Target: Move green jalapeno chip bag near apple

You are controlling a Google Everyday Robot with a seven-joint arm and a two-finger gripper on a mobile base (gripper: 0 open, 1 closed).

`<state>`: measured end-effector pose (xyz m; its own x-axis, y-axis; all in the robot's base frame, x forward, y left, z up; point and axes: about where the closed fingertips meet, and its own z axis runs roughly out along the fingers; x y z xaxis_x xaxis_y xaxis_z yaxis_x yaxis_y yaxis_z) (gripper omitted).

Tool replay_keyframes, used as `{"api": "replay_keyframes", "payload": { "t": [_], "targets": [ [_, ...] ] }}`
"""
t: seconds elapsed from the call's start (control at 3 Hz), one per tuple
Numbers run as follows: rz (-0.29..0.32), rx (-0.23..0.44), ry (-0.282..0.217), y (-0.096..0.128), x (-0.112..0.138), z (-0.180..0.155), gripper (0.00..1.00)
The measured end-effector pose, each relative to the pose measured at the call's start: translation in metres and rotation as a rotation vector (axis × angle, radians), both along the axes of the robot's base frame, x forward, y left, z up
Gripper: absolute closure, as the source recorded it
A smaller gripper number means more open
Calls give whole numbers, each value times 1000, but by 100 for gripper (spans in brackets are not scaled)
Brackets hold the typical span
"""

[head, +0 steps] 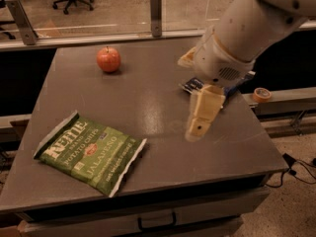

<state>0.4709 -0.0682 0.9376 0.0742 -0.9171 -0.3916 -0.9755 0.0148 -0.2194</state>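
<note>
One green jalapeno chip bag [91,152] is lying flat on the near left part of the table [148,98], turned at an angle with one corner close to the front edge. It's crinkly green foil with white crimped edges, big white Kettle lettering up top and JALAPENO printed lower down. Looks unopened as far as I can see, and nothing is touching it.

The apple [108,59] is way off at the far left side of the table, well apart from the bag. It's small, round and red-orange with a short stem poking up.

The gripper [196,127] hangs over the right-middle of the table, pointing down, well to the right of the bag and holding nothing. It's open. A dark blue chip bag [193,85] peeks out from behind the arm.
</note>
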Motion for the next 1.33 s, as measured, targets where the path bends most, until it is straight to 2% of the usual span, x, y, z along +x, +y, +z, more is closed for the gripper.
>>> {"api": "replay_keyframes", "payload": {
  "t": [0.33, 0.67, 1.0, 1.33],
  "targets": [
    [104, 109, -2, 83, -7, -10, 0],
    [102, 109, -4, 83, -7, -10, 0],
    [98, 171, 10, 87, -7, -16, 0],
    [132, 269, 47, 127, -18, -35, 0]
  ]
}}
